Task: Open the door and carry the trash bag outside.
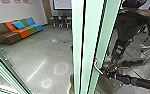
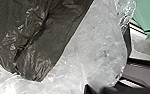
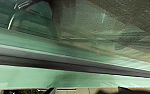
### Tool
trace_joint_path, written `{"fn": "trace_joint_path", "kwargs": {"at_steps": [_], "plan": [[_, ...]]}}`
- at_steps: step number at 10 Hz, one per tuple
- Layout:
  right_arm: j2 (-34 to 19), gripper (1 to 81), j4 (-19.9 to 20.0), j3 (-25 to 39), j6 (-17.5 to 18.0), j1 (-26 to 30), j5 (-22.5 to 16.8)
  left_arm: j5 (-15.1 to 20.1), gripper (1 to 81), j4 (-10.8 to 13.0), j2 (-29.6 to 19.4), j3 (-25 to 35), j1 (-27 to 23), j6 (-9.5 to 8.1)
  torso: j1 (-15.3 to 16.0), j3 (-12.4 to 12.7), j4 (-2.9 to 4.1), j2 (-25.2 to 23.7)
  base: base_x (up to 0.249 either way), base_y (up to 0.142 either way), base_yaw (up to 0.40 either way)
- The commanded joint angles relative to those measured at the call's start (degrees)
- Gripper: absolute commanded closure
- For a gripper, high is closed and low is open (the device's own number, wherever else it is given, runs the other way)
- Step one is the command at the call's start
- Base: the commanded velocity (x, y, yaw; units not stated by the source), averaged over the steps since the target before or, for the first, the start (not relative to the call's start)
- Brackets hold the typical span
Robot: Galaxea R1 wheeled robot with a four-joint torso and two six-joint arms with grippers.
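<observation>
Trash bag: dark, glossy, creased plastic against crumpled translucent film, near green door frame. Right pincer: beside frame's slim metal handle. Left pincer, right pincer: state indeterminable.

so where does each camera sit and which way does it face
Head: high on the robot, facing forward and down at green frame and sofa; right arm enters at picture right.
Left wrist: on the left arm, facing dark bag and pale plastic; dark robot parts show.
Right wrist: on the right arm, facing glass and green frame; dark robot parts show.
Shared: head and right wrist both show green framing.
</observation>
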Motion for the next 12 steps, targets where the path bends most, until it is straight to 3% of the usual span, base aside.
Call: {"fn": "trace_joint_path", "kwargs": {"at_steps": [1,4,9,12], "plan": [[-8.9,1.0,-4.1,-5.8,0.9,7.9,-11.8,3.8,81.1,-0.1,-0.2,0.7,-1.1,-0.08,0.0,0.0,0.0,0.0,0.0,0.0,0.0],[-12.7,1.0,-5.4,-7.2,0.5,10.9,-12.7,3.8,81.1,0.0,-0.2,0.7,-1.1,-0.08,0.0,0.0,0.0,0.0,0.0,0.0,0.0],[-18.7,1.0,-11.1,-2.7,0.5,15.6,-20.2,3.8,81.1,0.1,-0.1,0.8,-0.9,0.0,0.0,-0.1,-0.02,0.0,0.0,0.0,0.0],[-19.7,1.0,-26.7,-1.4,0.9,16.6,-32.3,3.8,81.1,0.2,0.1,0.8,-0.9,0.0,0.0,-0.1,-0.02,0.1,0.0,0.0,0.0]]}}
